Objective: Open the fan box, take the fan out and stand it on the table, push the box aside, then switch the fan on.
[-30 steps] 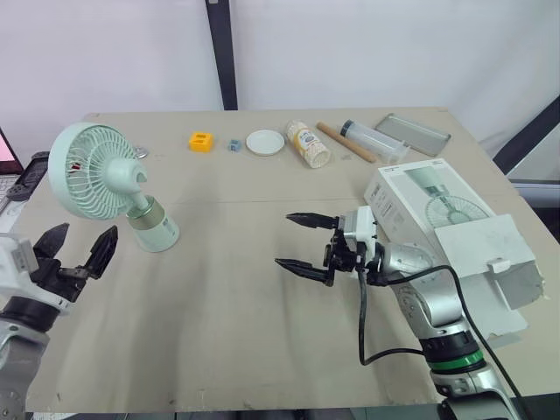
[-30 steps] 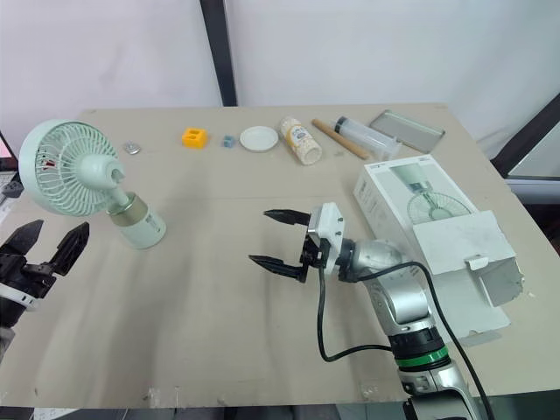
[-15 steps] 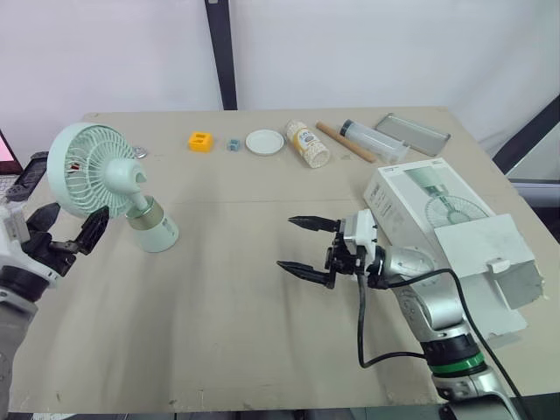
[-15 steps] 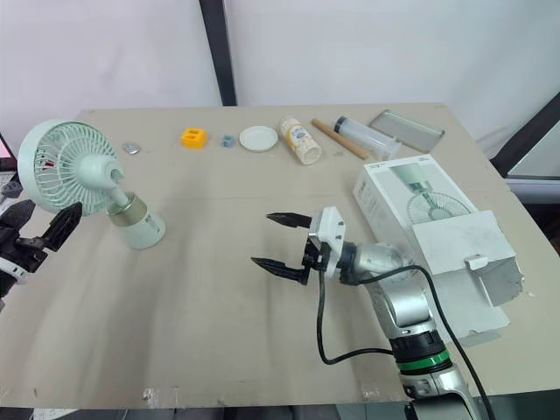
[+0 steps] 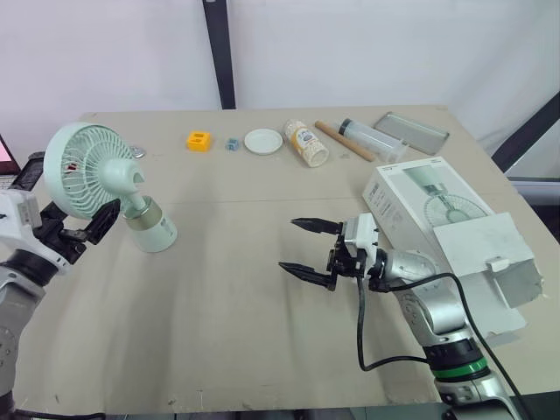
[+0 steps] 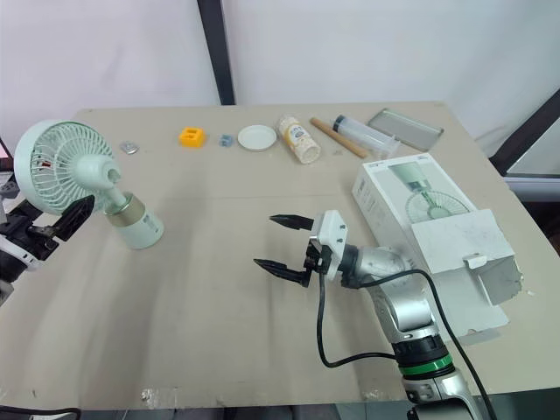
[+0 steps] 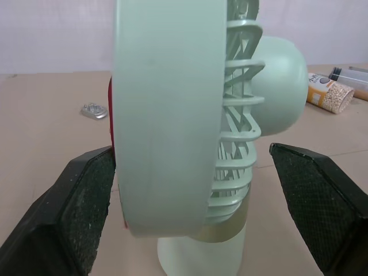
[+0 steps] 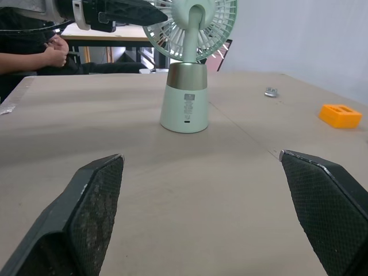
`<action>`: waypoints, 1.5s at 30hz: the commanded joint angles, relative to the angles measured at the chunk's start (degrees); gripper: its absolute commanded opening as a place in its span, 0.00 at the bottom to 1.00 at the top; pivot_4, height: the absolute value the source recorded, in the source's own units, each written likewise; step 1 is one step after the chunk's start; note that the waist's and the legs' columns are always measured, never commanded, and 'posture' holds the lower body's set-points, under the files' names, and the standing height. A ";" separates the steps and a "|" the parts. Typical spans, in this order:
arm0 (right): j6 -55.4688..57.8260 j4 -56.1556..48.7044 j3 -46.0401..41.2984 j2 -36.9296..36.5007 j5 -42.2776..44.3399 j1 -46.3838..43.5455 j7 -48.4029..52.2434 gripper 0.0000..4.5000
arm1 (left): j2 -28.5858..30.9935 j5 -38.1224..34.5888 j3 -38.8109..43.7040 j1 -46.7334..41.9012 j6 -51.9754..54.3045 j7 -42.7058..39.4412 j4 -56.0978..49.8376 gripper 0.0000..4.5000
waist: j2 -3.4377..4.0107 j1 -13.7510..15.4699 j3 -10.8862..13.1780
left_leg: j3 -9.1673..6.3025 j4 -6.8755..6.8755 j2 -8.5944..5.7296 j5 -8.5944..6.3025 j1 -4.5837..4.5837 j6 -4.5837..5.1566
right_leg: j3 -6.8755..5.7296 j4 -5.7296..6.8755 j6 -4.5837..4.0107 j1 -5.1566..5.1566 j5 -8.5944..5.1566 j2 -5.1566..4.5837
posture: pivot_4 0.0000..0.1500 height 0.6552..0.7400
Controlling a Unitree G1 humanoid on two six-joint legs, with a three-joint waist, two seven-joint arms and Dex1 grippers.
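Left eye view: the fan [image 5: 92,171] stands upright on the table [image 5: 236,324] near its left edge, out of the fan box [image 5: 437,219], which lies with its flap open at the right. We judge opening, removal, standing and pushing aside done. Left gripper [image 5: 80,223], jaws apart, brackets the fan head; contact unclear. Right gripper [image 5: 289,245] hovers spread and empty mid-table. Switch-on remains; we cannot tell whether the blades turn.

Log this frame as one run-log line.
fan upright on table | box aside, right | left pincer open, flanking fan head | right pincer open, mid-table
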 commanded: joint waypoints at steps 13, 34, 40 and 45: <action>-1.86 -2.10 -0.68 0.94 0.65 1.35 -0.12 1.00 | 1.45 2.61 0.21 -1.81 0.30 -1.79 1.02 0.53 | -0.02 -0.02 -0.01 | 0.02 0.00 0.00 0.01 -0.01 -0.01 | 0.01 0.02 0.00 -0.04 0.00 0.00 | 1.00 1.00; 4.28 -4.86 -0.37 0.67 2.32 -1.48 -2.26 1.00 | 0.69 1.75 -3.44 -6.92 0.16 -2.57 -4.25 0.41 | -0.10 -0.01 0.01 | -0.01 0.01 0.00 0.01 -0.10 -0.02 | -0.03 0.03 -0.01 -0.11 0.01 -0.01 | 1.00 1.00; 13.68 -9.89 0.81 2.17 3.09 -5.45 -8.20 1.00 | -1.30 2.59 -13.00 -11.78 1.88 -1.33 -10.40 0.41 | -0.13 -0.02 0.00 | -0.03 0.06 0.00 0.03 -0.28 -0.06 | -0.04 0.07 -0.02 -0.25 0.02 0.00 | 1.00 1.00; 22.71 -13.39 1.60 4.13 2.47 -8.23 -15.69 1.00 | -3.39 3.88 -19.37 -13.73 2.66 -0.21 -13.15 0.41 | -0.13 -0.47 0.00 | -0.04 0.11 0.00 0.04 -0.47 -0.07 | -0.05 0.12 -0.03 -0.45 0.03 0.01 | 1.00 1.00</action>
